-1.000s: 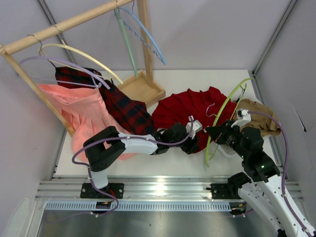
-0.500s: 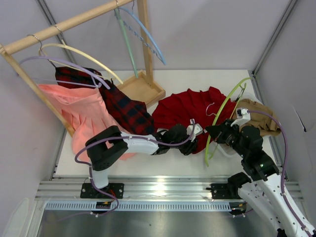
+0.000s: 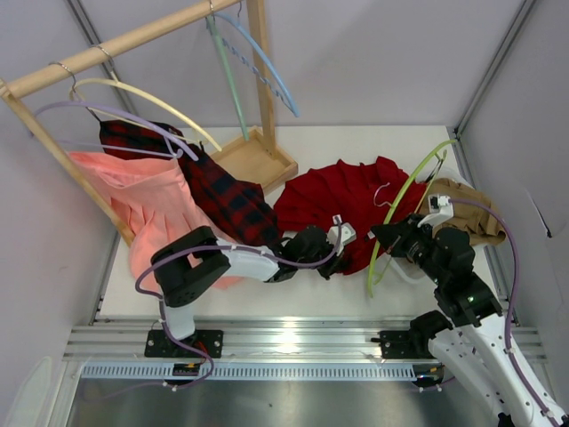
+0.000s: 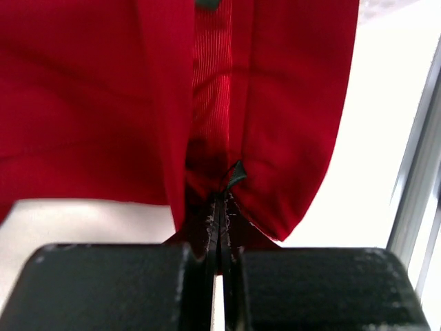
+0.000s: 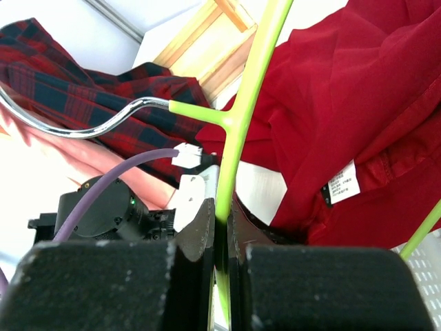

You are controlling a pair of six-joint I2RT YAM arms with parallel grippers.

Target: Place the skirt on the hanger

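Overhead and wrist views of a two-arm workcell. The deep-red pleated skirt [image 3: 342, 200] lies fanned out on the white tabletop [image 3: 293, 289], between the wooden rack base [image 3: 258, 160] and a tan garment [image 3: 467, 209].

The left pincer [image 3: 338, 251] is at the skirt's near edge. In the left wrist view its fingers [image 4: 219, 214] are pressed together on a pinch of the red fabric [image 4: 89, 103], beside the ribbed waistband.

The right pincer [image 3: 380, 238] is clamped on the thin bar of the lime-green hanger [image 3: 404, 200], which arcs over the skirt's right side. The right wrist view shows the bar [image 5: 255, 83] held between the fingers, the silver hook [image 5: 83, 127] branching left, and a white label [image 5: 342, 185] on the skirt [image 5: 358, 89].

Whether the hanger's lower end touches the tabletop cannot be told.

A red-and-black plaid skirt [image 3: 227, 196] and a salmon-pink skirt [image 3: 142, 209] hang at left.
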